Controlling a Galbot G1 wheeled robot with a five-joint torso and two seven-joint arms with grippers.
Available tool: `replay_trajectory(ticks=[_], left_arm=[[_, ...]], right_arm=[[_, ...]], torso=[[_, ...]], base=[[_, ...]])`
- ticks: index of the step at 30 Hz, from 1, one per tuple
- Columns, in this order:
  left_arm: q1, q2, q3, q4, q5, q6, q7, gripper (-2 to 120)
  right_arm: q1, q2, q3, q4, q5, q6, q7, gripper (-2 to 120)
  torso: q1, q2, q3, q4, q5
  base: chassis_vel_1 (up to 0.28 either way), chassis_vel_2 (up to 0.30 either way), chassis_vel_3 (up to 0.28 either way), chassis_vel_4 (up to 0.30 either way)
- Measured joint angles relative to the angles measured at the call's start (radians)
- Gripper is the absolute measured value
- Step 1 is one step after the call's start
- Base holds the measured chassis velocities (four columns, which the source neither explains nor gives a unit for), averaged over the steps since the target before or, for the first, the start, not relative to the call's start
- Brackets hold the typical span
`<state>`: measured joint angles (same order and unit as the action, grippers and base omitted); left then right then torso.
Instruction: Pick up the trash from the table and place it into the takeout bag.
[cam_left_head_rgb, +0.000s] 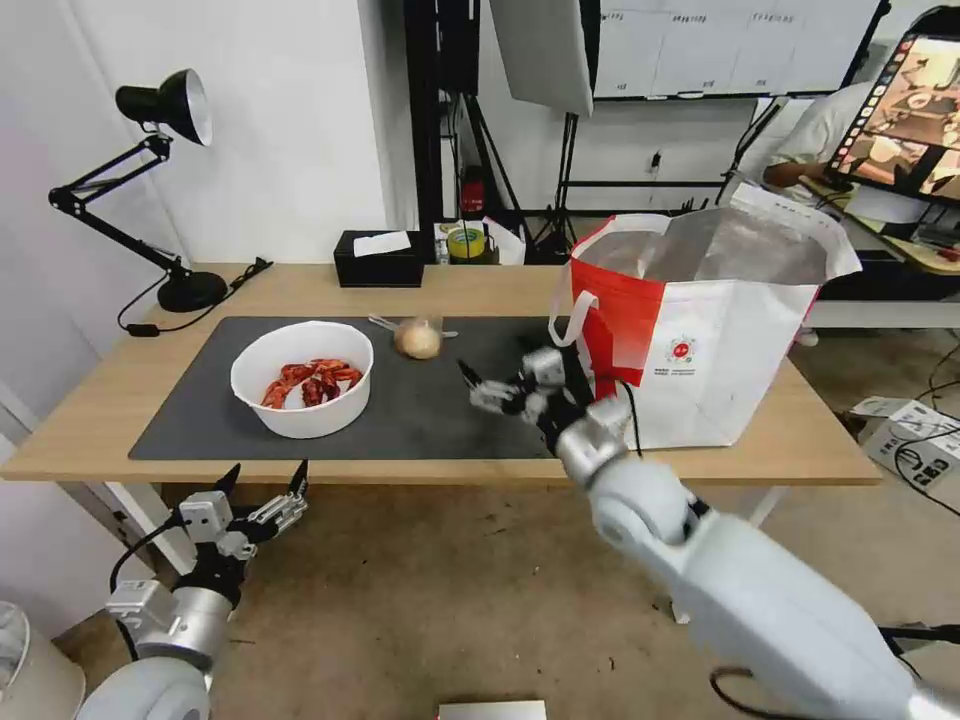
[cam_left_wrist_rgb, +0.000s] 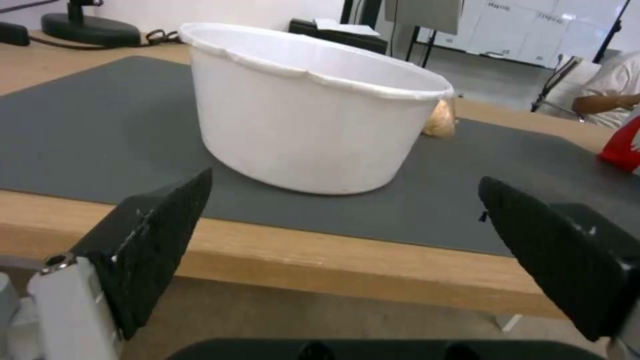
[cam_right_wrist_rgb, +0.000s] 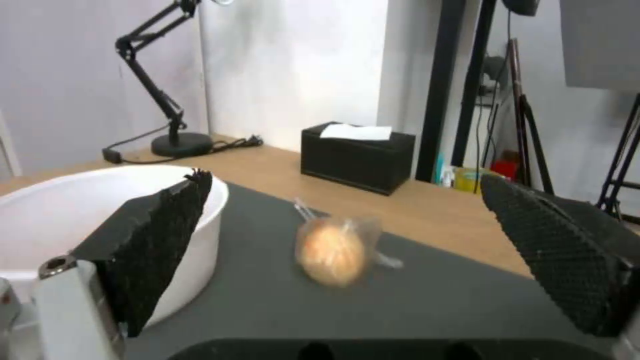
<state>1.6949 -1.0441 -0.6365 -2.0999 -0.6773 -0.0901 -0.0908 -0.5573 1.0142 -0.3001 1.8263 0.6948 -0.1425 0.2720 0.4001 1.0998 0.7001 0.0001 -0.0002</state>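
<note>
A white round bowl (cam_left_head_rgb: 300, 380) of red crayfish shells stands on the dark grey mat (cam_left_head_rgb: 440, 410) of the light wood table (cam_left_head_rgb: 500, 285). To the right of it lies a clear bag with a tan lump (cam_left_head_rgb: 418, 338). The white-and-red takeout bag (cam_left_head_rgb: 700, 330) stands open at the table's right end. My right gripper (cam_left_head_rgb: 476, 385) hovers open over the mat, left of the takeout bag, facing the clear bag (cam_right_wrist_rgb: 333, 252), with the bowl (cam_right_wrist_rgb: 80, 200) beside one finger. My left gripper (cam_left_head_rgb: 265, 478) hangs open in front of the table's front edge, facing the bowl (cam_left_wrist_rgb: 300, 115).
A black desk lamp (cam_left_head_rgb: 170, 180) stands at the table's back left, its cable trailing along the wood. A black tissue box (cam_left_head_rgb: 378, 258) sits at the back edge, with a yellow tape roll (cam_left_head_rgb: 466, 242) to the right of it. A cardboard box (cam_left_head_rgb: 915, 440) lies on the floor at right.
</note>
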Motion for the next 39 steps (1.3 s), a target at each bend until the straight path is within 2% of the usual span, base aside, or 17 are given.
replay_trajectory(ticks=[2, 6, 10, 11, 14, 15, 17, 25, 31, 33, 39], left_arm=[[0.004, 0.0, -0.004, 0.0, 0.0, 0.0, 0.0, 100], [0.005, 0.001, -0.007, 0.0, 0.0, 0.0, 0.0, 100], [0.008, -0.001, -0.008, 0.0, 0.0, -0.001, 0.0, 100], [0.008, -0.001, -0.008, 0.0, 0.0, -0.001, 0.0, 100], [0.006, -0.004, -0.007, 0.001, 0.0, -0.002, 0.0, 100], [0.006, -0.004, -0.007, 0.001, 0.0, -0.002, 0.0, 100], [0.005, -0.005, -0.007, 0.003, 0.0, -0.002, 0.0, 100], [0.007, -0.008, -0.01, 0.013, 0.0, -0.015, 0.005, 100], [0.008, -0.011, -0.01, 0.013, 0.0, -0.019, 0.009, 100], [0.005, -0.011, -0.01, 0.014, 0.0, -0.019, 0.01, 100], [0.001, -0.014, -0.014, 0.006, -0.015, -0.017, 0.009, 100]], right_arm=[[0.087, 0.04, -0.045, -0.068, 0.012, -0.024, 0.019, 100], [0.147, 0.076, -0.077, -0.137, 0.023, -0.041, 0.026, 100], [0.245, 0.159, -0.129, -0.289, 0.067, -0.055, 0.037, 100], [0.245, 0.159, -0.129, -0.289, 0.067, -0.055, 0.037, 100], [0.312, 0.23, -0.16, -0.418, 0.091, -0.055, 0.04, 100], [0.312, 0.23, -0.16, -0.418, 0.091, -0.055, 0.04, 100], [0.35, 0.287, -0.171, -0.52, 0.093, -0.055, 0.037, 100], [0.41, 0.42, -0.17, -0.76, 0.068, -0.05, -0.028, 100], [0.43, 0.471, -0.165, -0.858, 0.046, -0.047, -0.072, 100], [0.441, 0.506, -0.152, -0.938, 0.039, -0.045, -0.102, 100], [0.446, 0.536, -0.138, -1.038, 0.026, -0.04, -0.166, 100]], torso=[[0.0, 0.0, 0.0, 0.0001, -0.0001], [0.0, 0.0, 0.0, 0.0, 0.0002], [0.0, 0.0, 0.0, 0.0, 0.0001], [0.0, 0.0, 0.0, 0.0, 0.0001], [0.0, 0.0, 0.0, -0.0001, 0.0], [0.0, 0.0, 0.0, -0.0001, 0.0], [0.0, 0.0, 0.0, 0.0, 0.0], [0.0, 0.0, 0.0, 0.0, -0.0001], [0.0, 0.0, 0.0, 0.0, 0.0], [0.0, 0.0, 0.0, 0.0, 0.0001], [0.0, 0.0, 0.0, -0.0001, 0.0001]], base=[[0.0, 0.0, 0.0, 0.0], [0.0, 0.0, 0.0, 0.0], [0.0, 0.0, 0.0, 0.0], [0.0, 0.0, 0.0, 0.0], [0.0, 0.0, 0.0, 0.0], [0.0, 0.0, 0.0, 0.0], [0.0, 0.0, 0.0, 0.0], [0.0, 0.0, 0.0, 0.0], [0.0, 0.0, 0.0, 0.0], [0.0, 0.0, 0.0, 0.0], [0.0, 0.0, 0.0, 0.0]])
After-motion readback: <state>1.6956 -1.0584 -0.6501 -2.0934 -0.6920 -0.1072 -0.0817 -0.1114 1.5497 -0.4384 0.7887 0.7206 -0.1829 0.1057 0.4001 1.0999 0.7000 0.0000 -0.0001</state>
